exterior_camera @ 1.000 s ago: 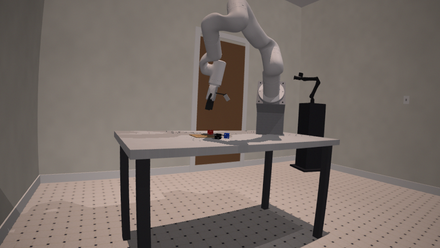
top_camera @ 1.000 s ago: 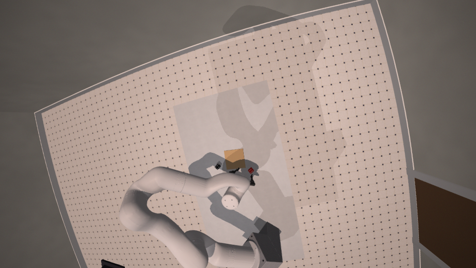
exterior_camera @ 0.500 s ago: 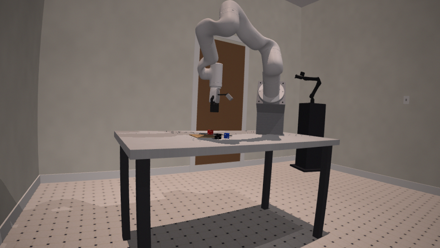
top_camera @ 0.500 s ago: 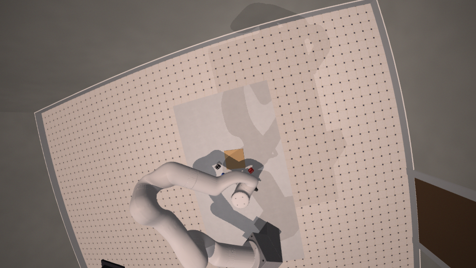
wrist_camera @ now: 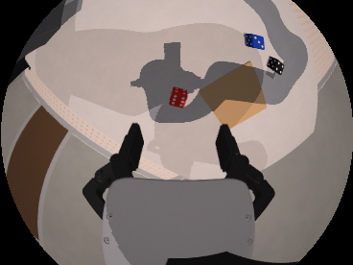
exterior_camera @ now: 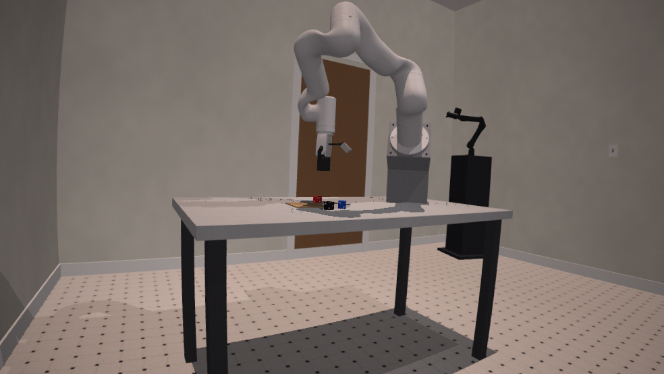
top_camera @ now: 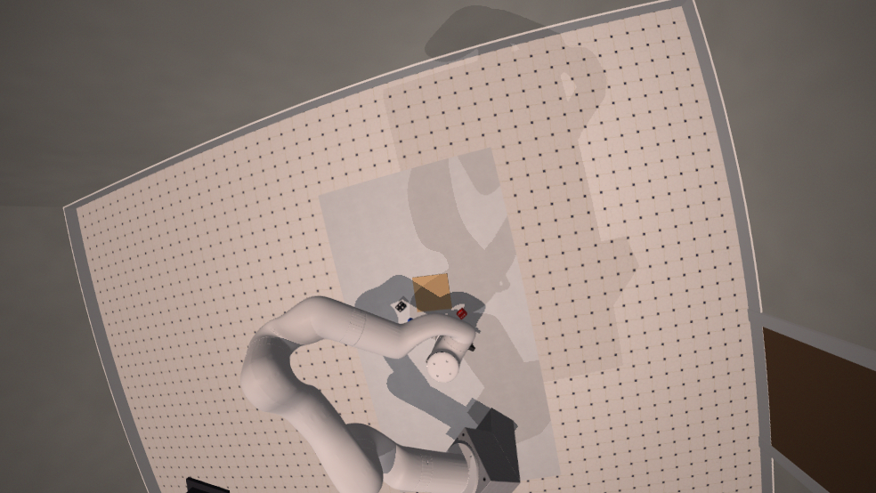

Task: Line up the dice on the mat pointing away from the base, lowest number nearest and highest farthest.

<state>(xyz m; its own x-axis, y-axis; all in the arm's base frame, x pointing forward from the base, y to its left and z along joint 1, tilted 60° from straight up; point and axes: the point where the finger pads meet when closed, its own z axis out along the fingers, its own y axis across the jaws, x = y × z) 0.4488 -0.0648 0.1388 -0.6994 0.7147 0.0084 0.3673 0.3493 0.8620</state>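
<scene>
The orange mat (top_camera: 433, 284) (exterior_camera: 295, 204) (wrist_camera: 246, 109) lies flat on the table, partly in shadow. A red die (top_camera: 461, 313) (exterior_camera: 317, 199) (wrist_camera: 178, 97) lies off the mat on one side. A black die (top_camera: 401, 306) (exterior_camera: 328, 205) (wrist_camera: 275, 65) and a blue die (top_camera: 409, 319) (exterior_camera: 341, 204) (wrist_camera: 254, 41) lie off the mat on the other side, apart from each other. The arm nearly hides the blue die in the top view. The top numbers are too small to read surely. My gripper (exterior_camera: 323, 168) (wrist_camera: 179, 132) is open and empty, pointing down high above the table.
The table (top_camera: 361, 226) (exterior_camera: 260, 223) bears the dice and mat. The robot's dark base block (top_camera: 495, 443) (exterior_camera: 407, 178) stands at one end. Shadows of the arm fall across the mat and dice. A black stand (exterior_camera: 470, 204) with a small arm is beyond the table.
</scene>
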